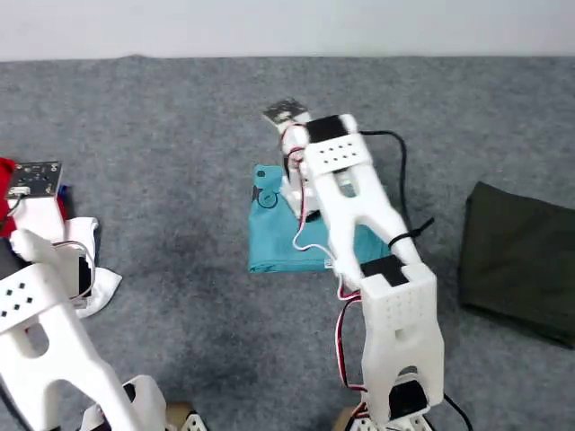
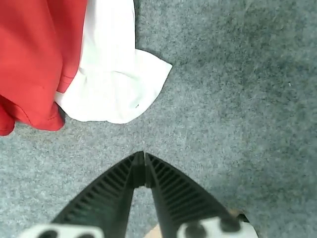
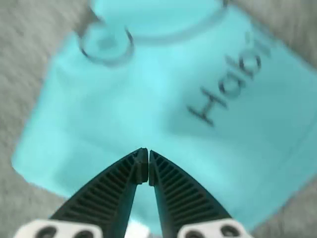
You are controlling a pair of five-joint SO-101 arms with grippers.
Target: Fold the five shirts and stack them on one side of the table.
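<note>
My right arm (image 1: 359,215) stretches out across the teal shirt (image 1: 274,242) with its wrist bent down. The right gripper (image 3: 144,166) hangs over the shirt, jaws pressed together (tips touching, nothing between them). My left arm (image 1: 45,332) sits well apart from that shirt, its left gripper (image 2: 144,168) likewise closed and pointing downward.

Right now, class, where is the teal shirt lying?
In the high view the teal shirt lies near the table's middle, under the right gripper, between the dark green shirt on the right and the white shirt on the left.
</note>
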